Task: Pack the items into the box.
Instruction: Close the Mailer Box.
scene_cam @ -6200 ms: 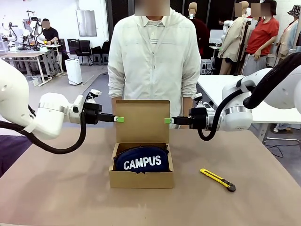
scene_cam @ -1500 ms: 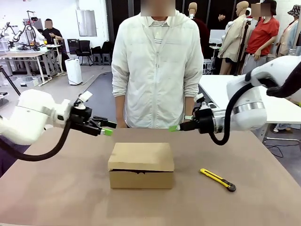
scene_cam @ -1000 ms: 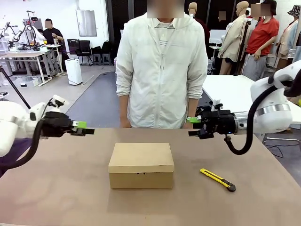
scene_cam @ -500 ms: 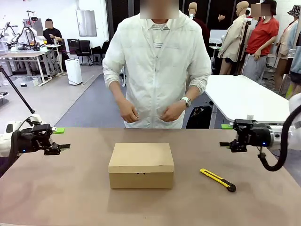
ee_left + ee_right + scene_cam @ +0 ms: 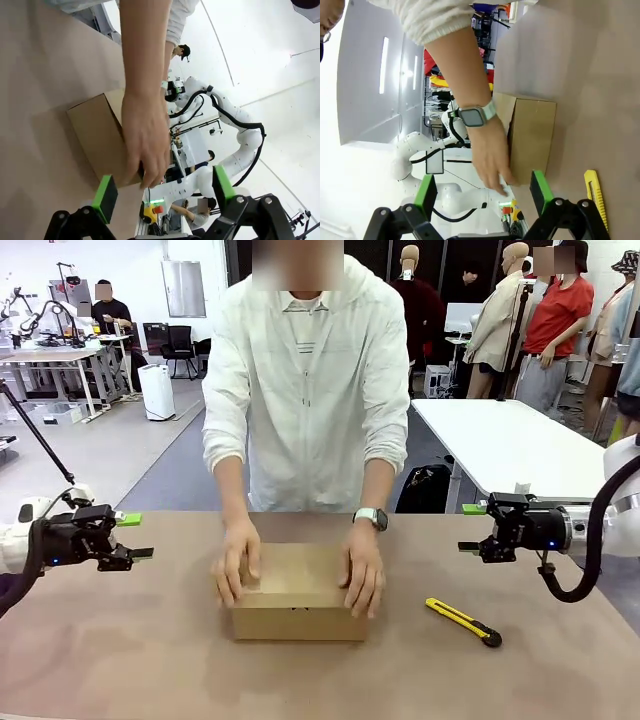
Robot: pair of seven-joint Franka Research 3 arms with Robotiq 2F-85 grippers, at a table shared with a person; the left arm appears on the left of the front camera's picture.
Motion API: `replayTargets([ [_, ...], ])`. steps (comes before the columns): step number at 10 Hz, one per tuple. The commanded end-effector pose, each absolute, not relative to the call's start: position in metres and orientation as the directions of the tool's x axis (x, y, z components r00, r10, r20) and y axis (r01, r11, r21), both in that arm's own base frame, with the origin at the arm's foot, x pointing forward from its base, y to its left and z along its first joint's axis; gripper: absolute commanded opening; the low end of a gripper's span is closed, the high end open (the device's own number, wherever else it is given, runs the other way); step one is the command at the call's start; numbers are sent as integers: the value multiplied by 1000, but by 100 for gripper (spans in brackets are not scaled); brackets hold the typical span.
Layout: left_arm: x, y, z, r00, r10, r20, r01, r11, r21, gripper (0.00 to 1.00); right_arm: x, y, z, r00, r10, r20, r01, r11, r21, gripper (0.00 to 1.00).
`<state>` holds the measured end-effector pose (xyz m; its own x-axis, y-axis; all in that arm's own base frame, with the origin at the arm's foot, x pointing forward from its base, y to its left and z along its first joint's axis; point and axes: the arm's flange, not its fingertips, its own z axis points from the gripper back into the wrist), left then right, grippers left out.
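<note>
I see the box [image 5: 300,592] closed at mid-table, the person's hands [image 5: 238,560] pressing its lid; packing looks finished to me. My left gripper [image 5: 128,537] and right gripper [image 5: 470,527] hang open, empty, well apart at the table's sides.

The plain tan cardboard box [image 5: 298,592] sits closed at lower centre of the front view, lid flat, a small notch in its front wall. A person's hands rest on both ends of its lid. In the left wrist view it lies left of centre [image 5: 97,137].
</note>
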<state>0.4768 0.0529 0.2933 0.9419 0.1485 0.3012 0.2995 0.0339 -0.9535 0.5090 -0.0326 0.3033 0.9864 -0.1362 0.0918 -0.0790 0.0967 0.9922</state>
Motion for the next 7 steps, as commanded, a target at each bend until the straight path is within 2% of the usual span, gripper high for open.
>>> replayTargets([
  [1, 475, 54, 298, 940, 139, 310, 308, 40, -951, 100, 508, -35, 308, 988, -125, 93, -80, 99, 992, 100],
  [7, 475, 54, 298, 940, 139, 310, 308, 40, -951, 100, 508, -35, 308, 988, -125, 93, -80, 99, 992, 100],
])
